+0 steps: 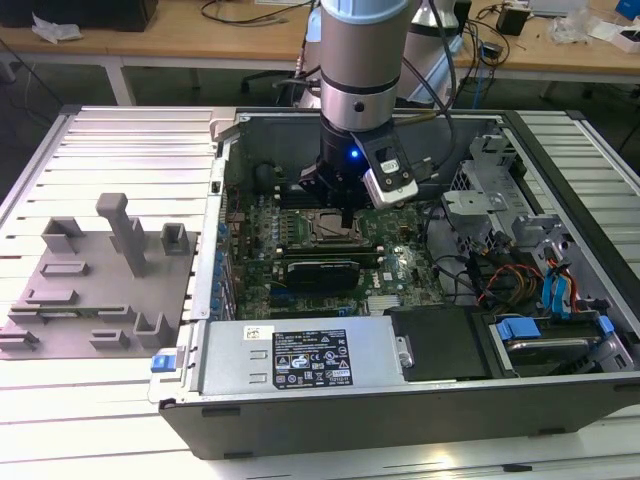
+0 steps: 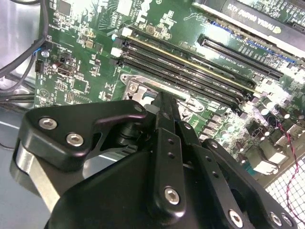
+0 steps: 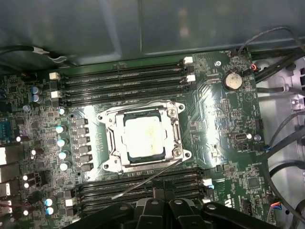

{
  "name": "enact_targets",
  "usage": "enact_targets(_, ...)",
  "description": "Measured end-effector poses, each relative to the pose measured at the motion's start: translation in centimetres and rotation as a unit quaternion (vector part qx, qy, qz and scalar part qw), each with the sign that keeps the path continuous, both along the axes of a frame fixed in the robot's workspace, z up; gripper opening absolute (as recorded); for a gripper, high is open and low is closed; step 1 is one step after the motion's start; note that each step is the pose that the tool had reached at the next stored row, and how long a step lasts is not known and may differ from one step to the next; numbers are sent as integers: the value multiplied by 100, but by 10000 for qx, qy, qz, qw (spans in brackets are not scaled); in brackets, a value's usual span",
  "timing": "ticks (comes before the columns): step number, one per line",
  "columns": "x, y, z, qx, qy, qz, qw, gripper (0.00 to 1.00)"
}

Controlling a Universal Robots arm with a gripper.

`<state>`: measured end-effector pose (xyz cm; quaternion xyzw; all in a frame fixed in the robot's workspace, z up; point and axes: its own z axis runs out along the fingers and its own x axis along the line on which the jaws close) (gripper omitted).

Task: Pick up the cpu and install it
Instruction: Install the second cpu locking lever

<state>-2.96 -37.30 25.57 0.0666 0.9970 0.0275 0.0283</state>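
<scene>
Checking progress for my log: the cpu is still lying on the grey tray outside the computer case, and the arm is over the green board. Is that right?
Not quite. The cpu is not on the grey tray; the first wrist view shows it sitting in the metal-framed socket of the green board. The arm is indeed over that board, with the gripper just above the socket in the exterior view.

I see the cpu (image 3: 144, 138), pale silvery square (top a little smudged), lying flat inside the metal-framed socket (image 3: 177, 135).
</scene>
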Motion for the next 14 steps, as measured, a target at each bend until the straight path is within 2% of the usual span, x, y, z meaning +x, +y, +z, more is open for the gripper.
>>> enact_targets(1,-2,-28,-58,0,0,-1,10000,11)
enact_targets(2,-92,-28,-127,0,0,0,10000,11)
enact_targets(3,-146,-28,-144,-1,0,-1,10000,11)
enact_targets(11,-236,-28,-206,0,0,0,10000,11)
enact_targets(14,-310,-28,-248,4,0,0,10000,11)
